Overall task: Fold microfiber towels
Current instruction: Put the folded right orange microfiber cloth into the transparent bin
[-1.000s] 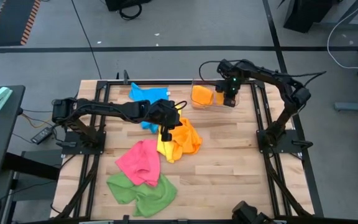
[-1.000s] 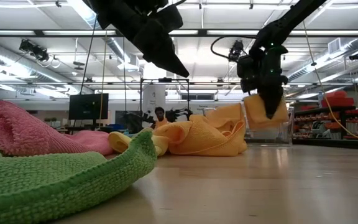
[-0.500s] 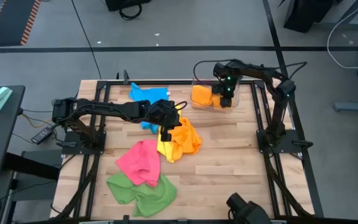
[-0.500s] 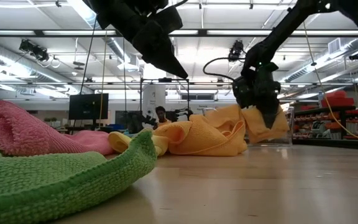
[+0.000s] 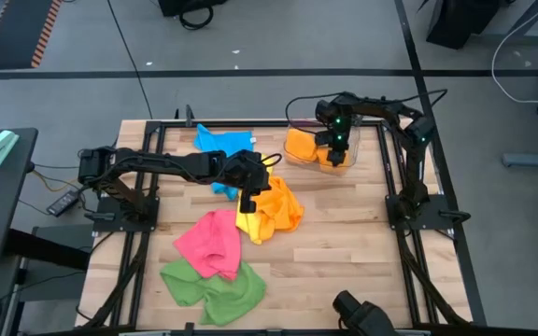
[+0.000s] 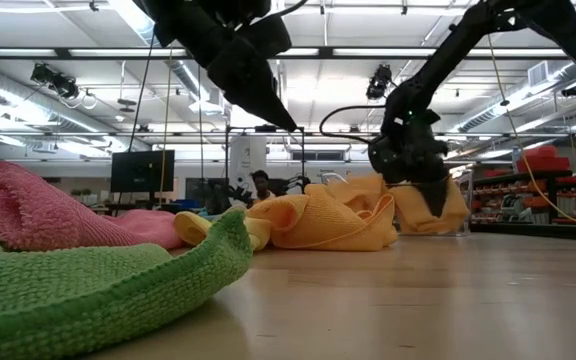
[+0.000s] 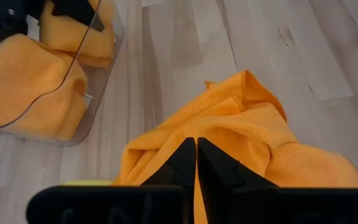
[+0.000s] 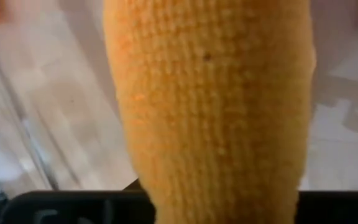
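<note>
A folded orange towel (image 8: pixel 210 93) hangs from my right gripper (image 5: pixel 336 155), which reaches down into the clear bin (image 5: pixel 299 161) at the table's far right. Another folded orange towel (image 5: pixel 302 143) lies in the bin. My left gripper (image 7: pixel 196 152) is shut with nothing in it, and hovers above a crumpled orange towel (image 5: pixel 281 206) and a yellow towel (image 5: pixel 248 224) at mid-table. Loose on the table lie a blue towel (image 5: pixel 220 145) at the far side, a pink towel (image 5: pixel 208 241) and a green towel (image 5: pixel 215 285) near the front. My right gripper holds the folded orange towel by its upper part (image 6: pixel 430 192), coming from above and slanting down. The cloth itself hides the fingers in the right wrist view. The towel hangs below the gripper, several layers thick, with its lower end (image 6: pixel 448 215) down inside the bin.
The bin's clear walls (image 7: pixel 86 93) stand close around my right gripper. Black frame rails (image 5: pixel 395 177) run along the table's left and right sides. Bare wood (image 5: pixel 344 252) lies at the table's near right.
My right gripper has gone down into the bin and a little toward the table's left, tipping more steeply downward. The orange towel went with it, from hanging above the bin to sitting low inside it.
</note>
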`<action>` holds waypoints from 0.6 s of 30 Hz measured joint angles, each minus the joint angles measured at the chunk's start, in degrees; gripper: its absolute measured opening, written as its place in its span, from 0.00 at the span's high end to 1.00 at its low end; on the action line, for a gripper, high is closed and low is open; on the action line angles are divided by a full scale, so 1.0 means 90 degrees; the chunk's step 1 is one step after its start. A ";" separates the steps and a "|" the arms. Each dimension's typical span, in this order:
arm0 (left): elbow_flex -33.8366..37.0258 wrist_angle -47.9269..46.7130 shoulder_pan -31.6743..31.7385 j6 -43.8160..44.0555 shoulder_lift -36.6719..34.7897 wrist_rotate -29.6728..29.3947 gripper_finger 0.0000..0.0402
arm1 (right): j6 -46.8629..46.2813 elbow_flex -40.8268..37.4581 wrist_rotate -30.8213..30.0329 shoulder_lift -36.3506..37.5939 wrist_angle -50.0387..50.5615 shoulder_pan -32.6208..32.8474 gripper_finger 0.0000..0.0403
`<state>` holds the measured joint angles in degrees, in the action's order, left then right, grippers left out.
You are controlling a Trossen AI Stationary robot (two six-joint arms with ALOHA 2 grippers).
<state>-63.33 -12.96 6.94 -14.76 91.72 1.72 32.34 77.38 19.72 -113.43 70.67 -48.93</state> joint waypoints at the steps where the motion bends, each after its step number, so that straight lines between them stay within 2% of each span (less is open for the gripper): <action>1: 0.0000 -0.0017 0.0000 0.0000 0.0000 0.0000 0.95 | -0.0075 0.0002 -0.0085 0.0021 -0.0033 0.0000 0.81; 5: 0.0000 -0.0083 0.0000 0.0002 0.0002 0.0000 0.97 | -0.0333 0.0000 -0.0246 0.0028 -0.0075 -0.0009 0.70; 14: -0.0002 -0.0125 0.0000 0.0070 0.0002 0.0000 0.94 | -0.0744 0.0044 -0.0329 0.0030 0.0005 -0.0020 0.37; 18: -0.0005 -0.0180 -0.0009 0.0078 0.0002 0.0001 0.96 | -0.0892 0.0295 -0.0401 0.0032 0.0132 -0.0073 0.28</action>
<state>-63.37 -14.58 6.86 -14.06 91.74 1.73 24.32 80.04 16.11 -113.14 71.87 -49.58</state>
